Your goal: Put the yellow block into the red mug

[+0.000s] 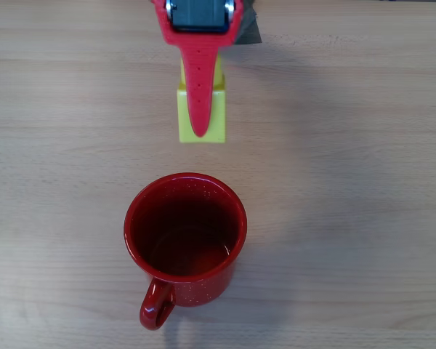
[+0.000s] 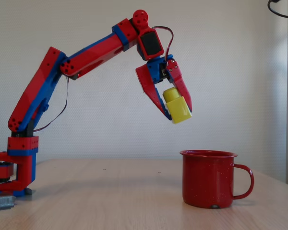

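The yellow block [image 2: 177, 107] hangs in the air, tilted, with its round stud pointing up toward the arm. My red-and-blue gripper [image 2: 177, 113] is shut on it, one finger on each side. In the overhead view the block [image 1: 214, 116] sits under the top red finger [image 1: 198, 94] of my gripper [image 1: 200, 129], just beyond the mug's far rim. The red mug [image 2: 209, 179] stands upright on the table, below and a little to the right of the block in the fixed view. Its open mouth [image 1: 185, 225] shows a dark inside, and the handle [image 1: 156, 305] points toward the picture's bottom edge.
The wooden table [image 1: 349, 145] spreads to all sides of the mug. The arm's base [image 2: 17, 172] stands at the far left of the fixed view. A plain wall lies behind.
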`<control>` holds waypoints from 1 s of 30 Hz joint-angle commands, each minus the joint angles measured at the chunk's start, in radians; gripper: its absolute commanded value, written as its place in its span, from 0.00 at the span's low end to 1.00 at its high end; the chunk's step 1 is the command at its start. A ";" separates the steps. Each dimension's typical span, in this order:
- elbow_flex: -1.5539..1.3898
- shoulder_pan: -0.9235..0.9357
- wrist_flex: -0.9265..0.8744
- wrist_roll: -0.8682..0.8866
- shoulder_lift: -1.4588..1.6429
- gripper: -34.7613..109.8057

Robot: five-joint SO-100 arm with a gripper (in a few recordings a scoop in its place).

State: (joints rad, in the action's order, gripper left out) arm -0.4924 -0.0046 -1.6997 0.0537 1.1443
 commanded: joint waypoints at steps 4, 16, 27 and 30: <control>0.241 -0.026 0.020 0.034 -0.095 0.24; 0.523 0.009 0.028 0.032 -0.382 0.24; 0.517 0.044 0.101 0.020 -0.431 0.24; 0.503 0.051 0.117 0.018 -0.433 0.24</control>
State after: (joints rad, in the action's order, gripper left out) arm -0.0583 0.0245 -1.5999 0.0752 0.6443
